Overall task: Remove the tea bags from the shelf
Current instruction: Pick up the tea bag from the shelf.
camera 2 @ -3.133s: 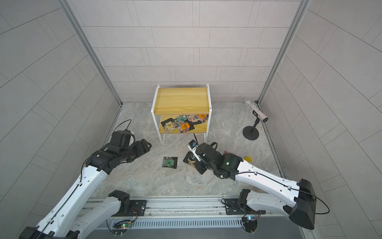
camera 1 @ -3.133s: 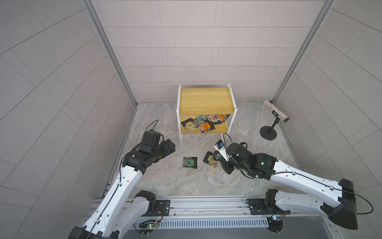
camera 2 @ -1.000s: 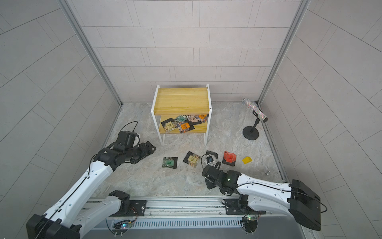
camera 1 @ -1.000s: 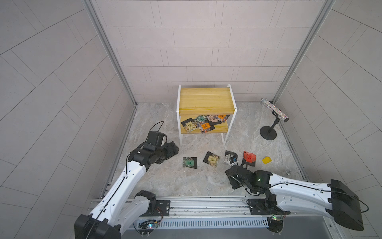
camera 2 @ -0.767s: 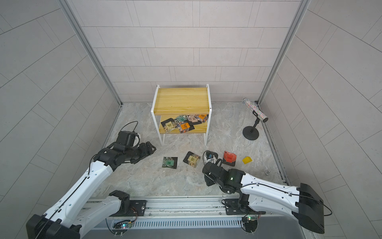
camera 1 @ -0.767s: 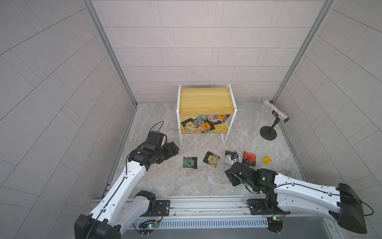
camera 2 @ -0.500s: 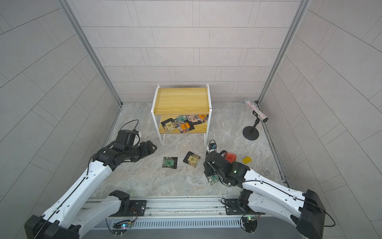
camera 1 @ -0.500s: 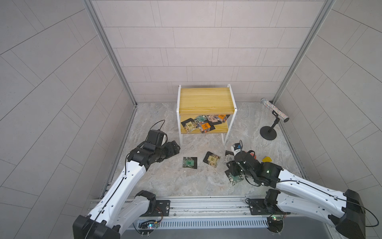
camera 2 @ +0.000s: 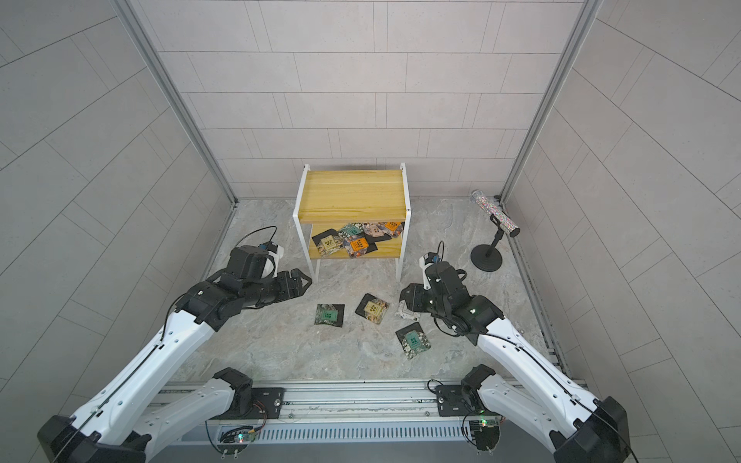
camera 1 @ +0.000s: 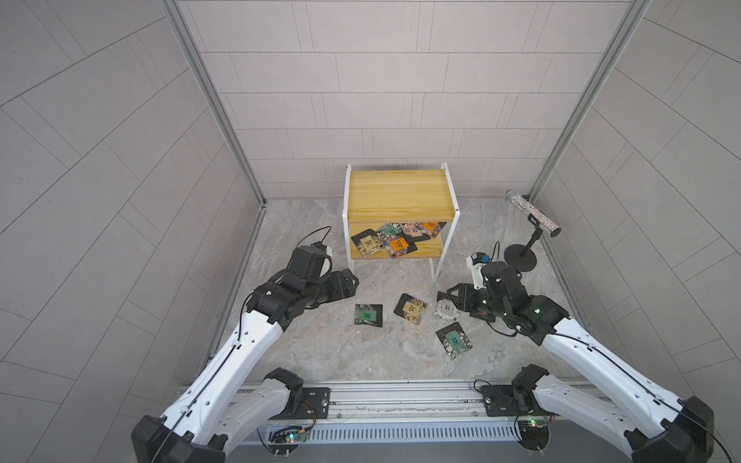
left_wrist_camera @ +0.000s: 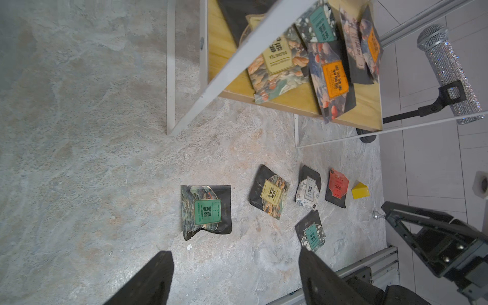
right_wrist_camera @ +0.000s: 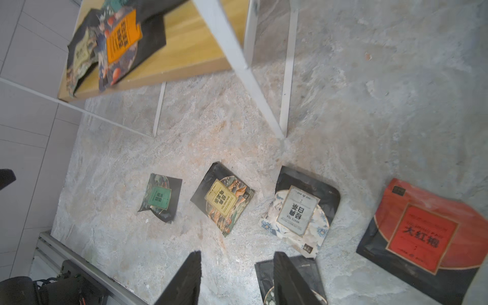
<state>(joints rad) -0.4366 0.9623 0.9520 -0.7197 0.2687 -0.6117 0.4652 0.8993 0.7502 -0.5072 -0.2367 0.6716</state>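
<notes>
The right jaws, parted and empty, are lifting off a teal tea bag [camera 1: 454,340] just dropped on the floor [camera 1: 320,356] beside four others, while the left jaws are hovering wide open and more tea bags [camera 1: 395,242] are waiting on the lower board of the shelf [camera 1: 401,192].

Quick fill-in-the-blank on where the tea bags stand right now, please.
The tea bags on the shelf all lie on its ____ board.
In the left wrist view, ____ bags lie on the floor.
The floor bag nearest the left end effector has a ____ label.
Missing: lower; five; green.
</notes>
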